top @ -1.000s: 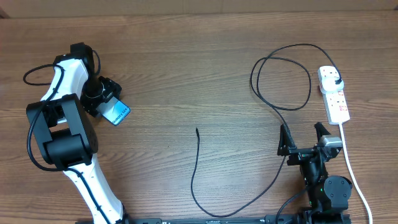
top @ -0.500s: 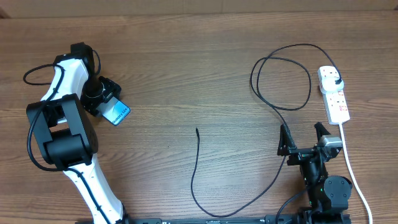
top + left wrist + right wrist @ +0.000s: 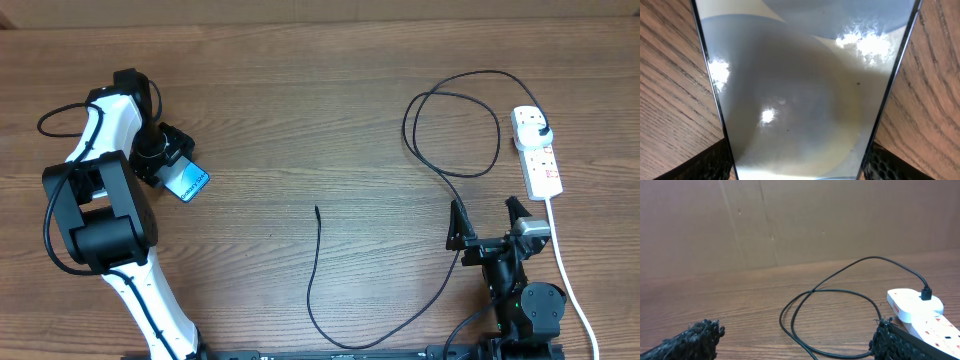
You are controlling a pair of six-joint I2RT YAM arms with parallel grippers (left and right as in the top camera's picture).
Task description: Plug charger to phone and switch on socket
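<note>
Broad brown wooden table top [image 3: 300, 110] with fine lengthwise grain and darker streaks, filling almost the whole overhead view. Along its far edge, a narrow, paler, smoother brown band [image 3: 300, 10]. In the right wrist view, a plain matt brown panel wall [image 3: 805, 220] standing upright just behind the table, marked by faint vertical creases and a few small specks. Soft, even light throughout, with only thin, weak shadows on the wood.

1 phone [image 3: 186, 181], 1 charger [image 3: 318, 235], 1 socket [image 3: 540, 160] and 1 table [image 3: 300, 100].
</note>
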